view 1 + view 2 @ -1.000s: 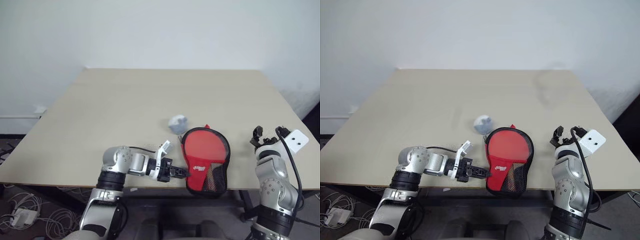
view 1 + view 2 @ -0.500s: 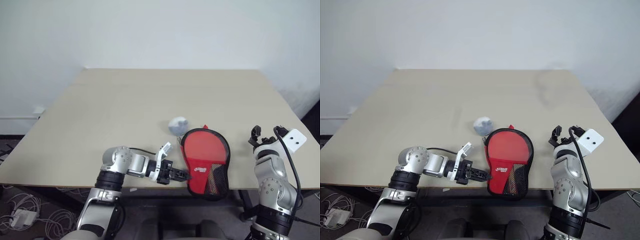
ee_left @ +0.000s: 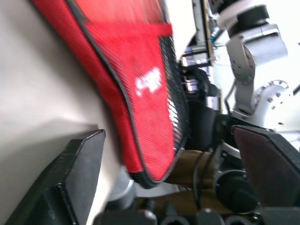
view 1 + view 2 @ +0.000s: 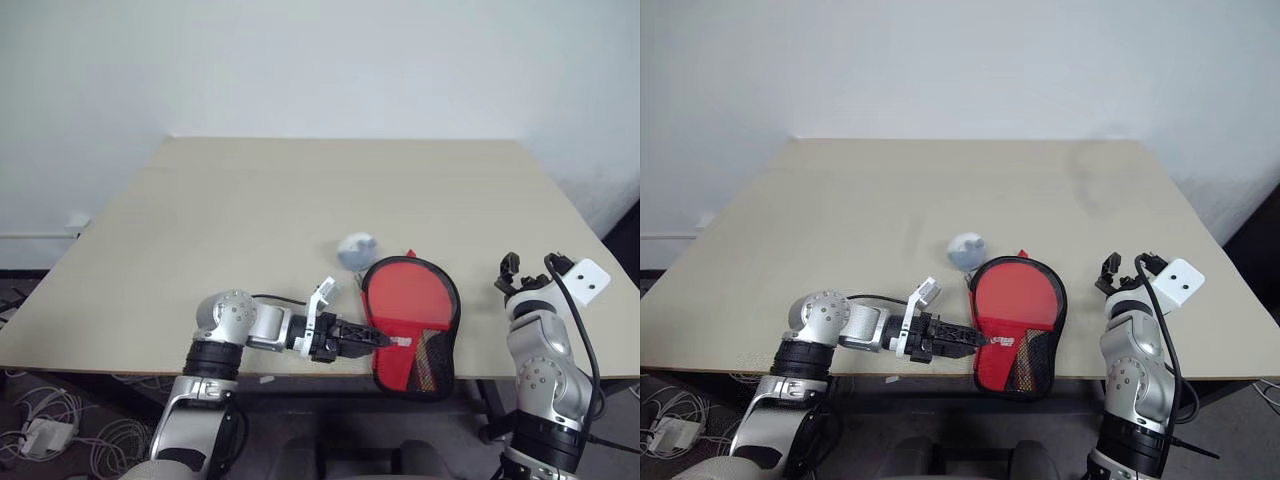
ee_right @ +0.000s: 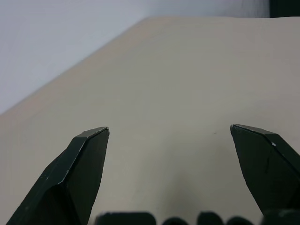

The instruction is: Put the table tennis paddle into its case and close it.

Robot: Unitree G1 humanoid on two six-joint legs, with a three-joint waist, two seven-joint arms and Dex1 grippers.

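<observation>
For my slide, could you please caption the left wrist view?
Open left gripper facing the red-and-black case lying at the table edge.

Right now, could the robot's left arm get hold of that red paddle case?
Probably yes. The left end effector is open and sits right at the edge of the case, with nothing between them on the table.

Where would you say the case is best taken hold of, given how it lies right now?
Probably at the black rim of the case on its left edge. It lies flat at the table's near edge, and the open left hand already points level at that side.
</observation>
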